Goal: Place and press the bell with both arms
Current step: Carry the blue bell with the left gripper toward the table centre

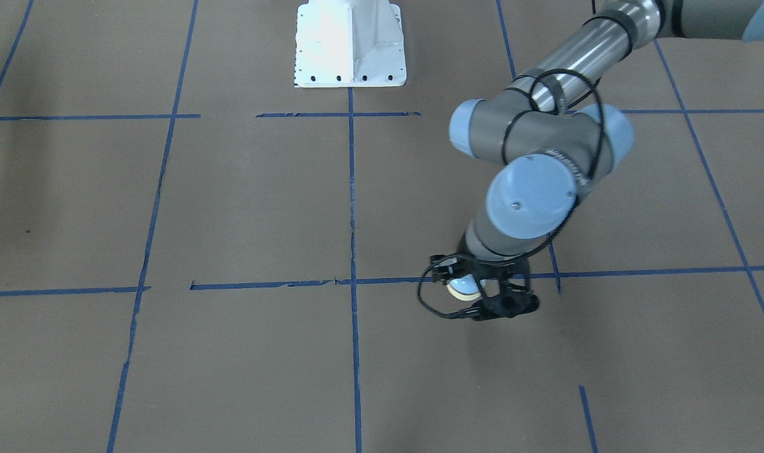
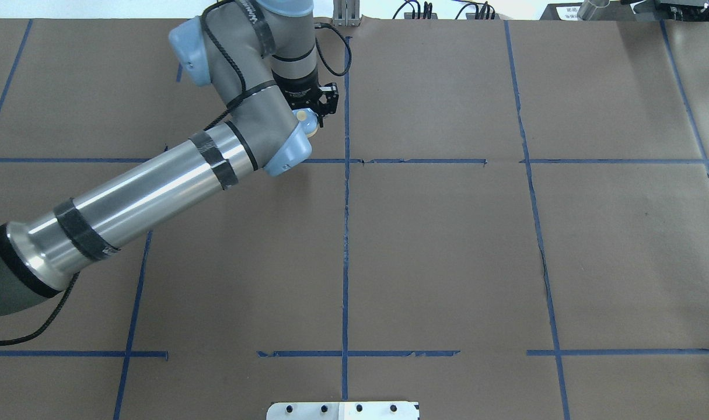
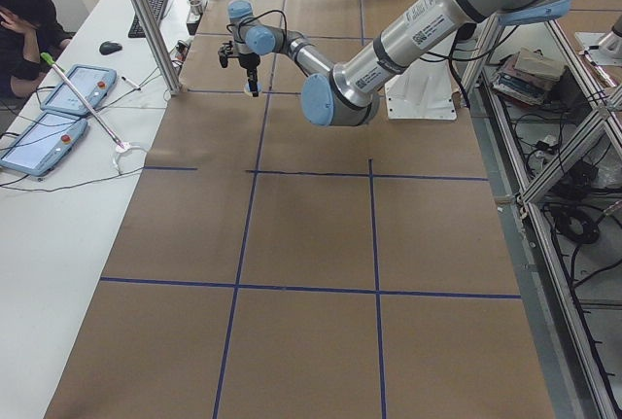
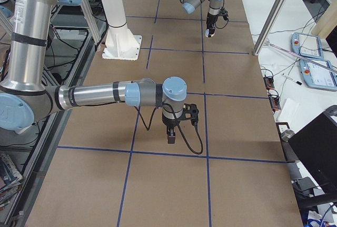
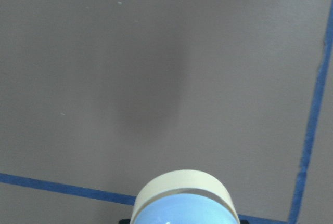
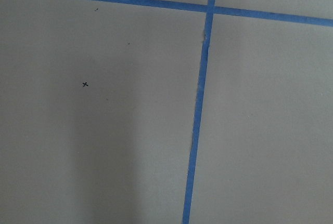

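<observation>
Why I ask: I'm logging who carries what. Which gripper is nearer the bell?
Left. The left gripper grips the bell itself; the right gripper hangs far off across the table, well apart from it.

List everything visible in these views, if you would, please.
Brown paper-covered table: one, brown, throughout.
Blue tape lines: many, blue, gridding the table.
White bolted pedestal: one, white, table's robot side.
Small dome-shaped call bell: one, light-blue and cream, in left gripper.
Control tablets: two, light-blue, side desk.
Seated person: one, dark-haired, at that desk.
Left arm: one, silver-grey, reaching across.
Left gripper: one, black, shut on bell.
Right arm: one, silver-grey, over table.
Right gripper: one, black, state unclear.
</observation>
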You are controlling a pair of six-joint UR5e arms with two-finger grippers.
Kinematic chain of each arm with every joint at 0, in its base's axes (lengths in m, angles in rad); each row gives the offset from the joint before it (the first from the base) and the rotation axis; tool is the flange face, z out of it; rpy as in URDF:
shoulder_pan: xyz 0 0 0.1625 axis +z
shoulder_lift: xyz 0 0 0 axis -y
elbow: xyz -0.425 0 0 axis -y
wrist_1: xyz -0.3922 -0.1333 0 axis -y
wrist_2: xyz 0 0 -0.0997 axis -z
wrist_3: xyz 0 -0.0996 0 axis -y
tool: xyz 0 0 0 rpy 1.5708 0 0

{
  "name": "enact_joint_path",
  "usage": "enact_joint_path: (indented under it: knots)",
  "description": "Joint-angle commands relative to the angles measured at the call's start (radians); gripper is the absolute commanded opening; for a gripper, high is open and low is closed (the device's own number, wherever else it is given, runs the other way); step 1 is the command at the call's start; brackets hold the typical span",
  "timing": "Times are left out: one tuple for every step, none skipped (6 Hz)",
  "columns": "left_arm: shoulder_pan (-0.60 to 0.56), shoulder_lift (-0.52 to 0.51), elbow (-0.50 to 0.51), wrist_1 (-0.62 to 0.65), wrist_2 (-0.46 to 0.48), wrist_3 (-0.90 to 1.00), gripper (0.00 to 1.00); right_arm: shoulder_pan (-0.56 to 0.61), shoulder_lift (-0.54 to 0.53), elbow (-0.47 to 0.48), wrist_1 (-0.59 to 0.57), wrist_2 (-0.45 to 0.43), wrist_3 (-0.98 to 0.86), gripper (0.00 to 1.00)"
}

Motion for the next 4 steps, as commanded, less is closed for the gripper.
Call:
enact_joint_path:
  knots:
    - [0.088, -0.070, 0.123, -0.091, 0.065, -0.076, 0.00, 0.000, 0.001, -0.003, 0.000, 0.000, 0.000, 1.00]
    - [0.105, -0.069, 0.132, -0.092, 0.072, -0.077, 0.00, 0.000, 0.001, -0.009, 0.000, 0.000, -0.002, 1.00]
    - [0.105, -0.066, 0.136, -0.092, 0.072, -0.074, 0.00, 0.000, 0.001, -0.011, 0.000, 0.000, -0.002, 1.00]
    - [0.103, -0.064, 0.136, -0.092, 0.070, -0.066, 0.00, 0.000, 0.001, -0.011, 0.000, 0.000, -0.002, 1.00]
